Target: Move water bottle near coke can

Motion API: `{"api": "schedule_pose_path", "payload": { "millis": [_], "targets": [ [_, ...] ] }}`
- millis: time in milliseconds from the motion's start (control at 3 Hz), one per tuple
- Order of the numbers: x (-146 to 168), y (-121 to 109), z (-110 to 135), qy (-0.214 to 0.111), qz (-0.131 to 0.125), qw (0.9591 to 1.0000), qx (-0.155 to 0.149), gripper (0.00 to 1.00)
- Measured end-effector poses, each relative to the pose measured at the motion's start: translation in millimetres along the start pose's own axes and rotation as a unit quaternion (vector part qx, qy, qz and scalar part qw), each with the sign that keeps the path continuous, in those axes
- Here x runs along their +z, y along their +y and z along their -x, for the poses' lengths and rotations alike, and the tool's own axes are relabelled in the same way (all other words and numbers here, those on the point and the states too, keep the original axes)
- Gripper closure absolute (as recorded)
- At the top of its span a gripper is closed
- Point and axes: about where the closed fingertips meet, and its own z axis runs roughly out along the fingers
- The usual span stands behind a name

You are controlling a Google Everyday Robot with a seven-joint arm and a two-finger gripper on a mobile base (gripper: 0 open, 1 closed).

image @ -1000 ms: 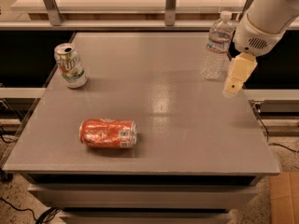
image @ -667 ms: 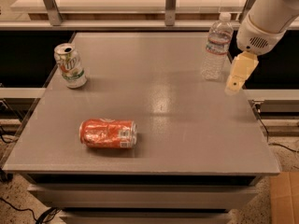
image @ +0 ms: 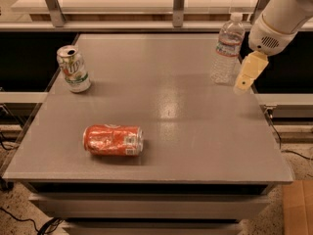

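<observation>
The water bottle (image: pixel 227 50), clear ribbed plastic with a white cap and a red-and-white label band, stands upright near the table's far right corner. The coke can (image: pixel 113 140), red with white lettering, lies on its side at the front left of the table. My gripper (image: pixel 247 75) hangs from the white arm just right of the bottle, close beside it, its cream fingertip low near the tabletop. It holds nothing that I can see.
A silver-and-green can (image: pixel 73 68) stands upright at the far left of the grey table (image: pixel 195 131). A rail with metal posts runs behind the table. A cardboard box (image: pixel 298 207) sits on the floor at the lower right.
The gripper has shifted slightly further back beside the bottle. The bottle and both cans have not moved.
</observation>
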Motion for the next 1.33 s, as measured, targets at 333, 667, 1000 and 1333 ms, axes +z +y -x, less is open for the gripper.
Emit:
{"api": "schedule_pose_path", "payload": {
  "millis": [333,667,1000,1333],
  "targets": [
    [3,-1,7,-0.048,0.018,0.9987,0.010,0.00],
    [9,0,0,-0.052,0.021,0.9983,0.014,0.00],
    [16,-2,-12,-0.066,0.027,0.9971,0.028,0.00],
    [18,-2,-18,-0.089,0.019,0.9948,0.046,0.00]
  ]
}}
